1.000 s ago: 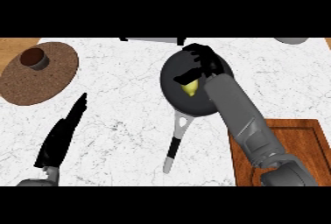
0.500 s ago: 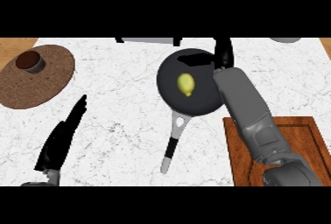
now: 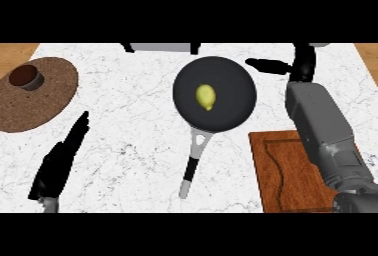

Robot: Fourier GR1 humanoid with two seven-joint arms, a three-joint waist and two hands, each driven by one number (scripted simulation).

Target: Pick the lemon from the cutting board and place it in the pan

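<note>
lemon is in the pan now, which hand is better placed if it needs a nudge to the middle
Right. The right hand is open just beside the pan rim, a short reach from the lemon. The left hand rests low at the view's left, farther off.

Right hand point(image 3: 295, 64) raised, fingers open and empty, left hand point(image 3: 63, 155) resting, fingers straight

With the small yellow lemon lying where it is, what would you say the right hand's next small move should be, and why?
Probably draw the right hand back toward the brown wooden cutting board to rest. The small yellow lemon lies inside the round black pan, and the hand is open beside the pan's rim, holding nothing, so the placing looks done.
</note>
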